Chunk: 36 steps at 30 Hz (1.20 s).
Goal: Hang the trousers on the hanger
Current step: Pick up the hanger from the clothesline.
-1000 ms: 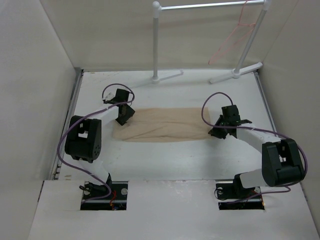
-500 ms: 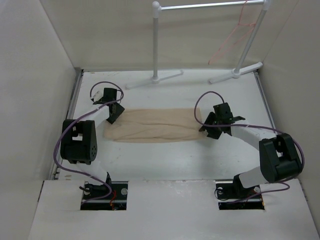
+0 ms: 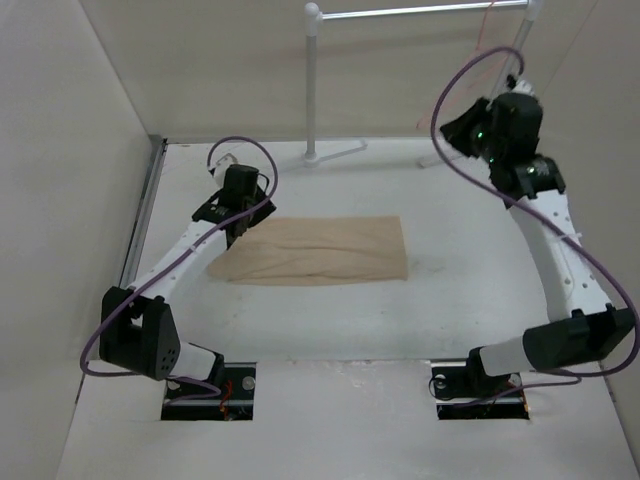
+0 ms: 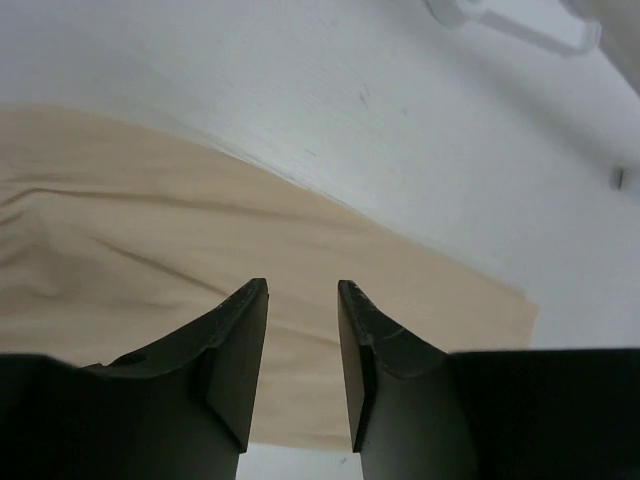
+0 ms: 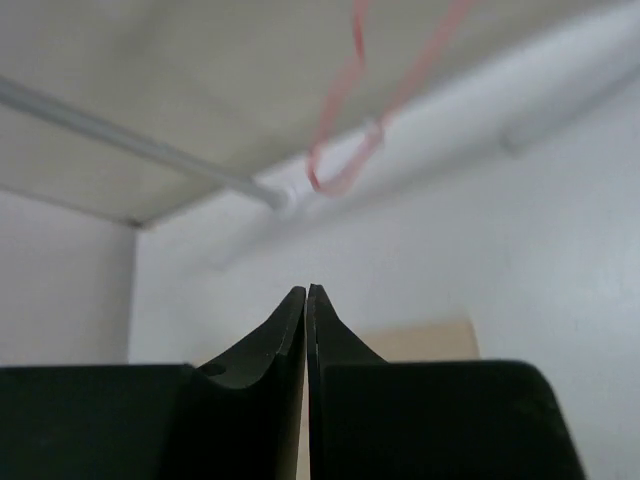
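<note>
Task barely begun. Trousers (image 3: pixel 315 250) lie folded flat on bench (image 3: pixel 450 300), not on hanger (image 5: pixel 340 188). Hanger up by white rack (image 3: pixel 312 80). Left claw (image 4: pixel 302 292) partly open over trousers, holding nothing. Right claw (image 5: pixel 306 292) pinched together, empty, near hanger. Lifting and hanging not yet done.

A white tube rack (image 3: pixel 311 90), 2 posts joined by a top bar, stands at the far edge of a white table (image 3: pixel 330 320) between pale walls (image 3: pixel 60 180).
</note>
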{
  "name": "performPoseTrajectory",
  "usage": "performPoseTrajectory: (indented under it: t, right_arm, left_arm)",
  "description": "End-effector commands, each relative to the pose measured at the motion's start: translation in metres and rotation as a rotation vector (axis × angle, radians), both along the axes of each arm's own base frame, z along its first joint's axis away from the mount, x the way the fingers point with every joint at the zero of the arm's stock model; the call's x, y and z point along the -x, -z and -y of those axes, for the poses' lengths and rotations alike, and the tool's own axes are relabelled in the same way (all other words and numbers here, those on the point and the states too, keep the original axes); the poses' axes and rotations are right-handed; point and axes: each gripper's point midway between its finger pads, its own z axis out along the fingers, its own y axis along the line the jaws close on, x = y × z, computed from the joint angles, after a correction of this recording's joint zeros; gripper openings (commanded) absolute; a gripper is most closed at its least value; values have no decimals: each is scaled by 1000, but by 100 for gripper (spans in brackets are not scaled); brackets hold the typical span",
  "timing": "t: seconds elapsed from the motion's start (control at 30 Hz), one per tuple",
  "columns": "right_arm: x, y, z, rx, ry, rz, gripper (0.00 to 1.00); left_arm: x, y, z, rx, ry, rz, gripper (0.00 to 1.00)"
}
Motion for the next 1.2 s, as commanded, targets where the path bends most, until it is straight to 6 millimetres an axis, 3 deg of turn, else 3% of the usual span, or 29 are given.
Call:
performPoseTrajectory:
  t: [0.0,0.07,0.1,0.13,0.17,0.3,0.57,0.63,0.77,0.9,1.03,1.1,1.17]
  right_arm:
    - [-51,-68,31,20,33,179,8]
    - [-79,-83,50,6,68,207,19]
    - [-88,-86,56,3,80,211,29]
    - [-100,-89,63,-9,93,217,47]
    - [-108,-89,67,-17,95,219,56]
    - [-139,-81,62,-96,1,206,66]
    - [-158,-58,24,-158,-190,199,61]
    - [-161,-53,20,-172,-201,198,53]
    - [-164,-55,14,-187,-223,219,25]
    - [-153,-88,9,-184,-258,307,12]
    - [-128,-129,2,-174,-327,404,9]
    - [-119,-136,2,-173,-334,409,9]
    - [-112,-127,1,-183,-332,369,9]
  left_arm:
    - [7,-2,35,16,112,16,28]
    - [13,0,50,16,150,17,26]
    - [16,2,55,14,164,13,26]
    - [19,4,58,13,175,12,26]
    - [21,6,60,15,183,8,26]
    - [27,15,63,18,198,-12,30]
    - [28,26,69,15,212,-42,32]
    - [30,30,71,12,217,-52,32]
    - [31,30,70,13,214,-53,32]
    - [27,22,66,20,199,-35,33]
    - [19,6,65,22,185,-1,38]
    - [13,-6,68,32,189,19,44]
    - [7,-21,73,47,199,47,47]
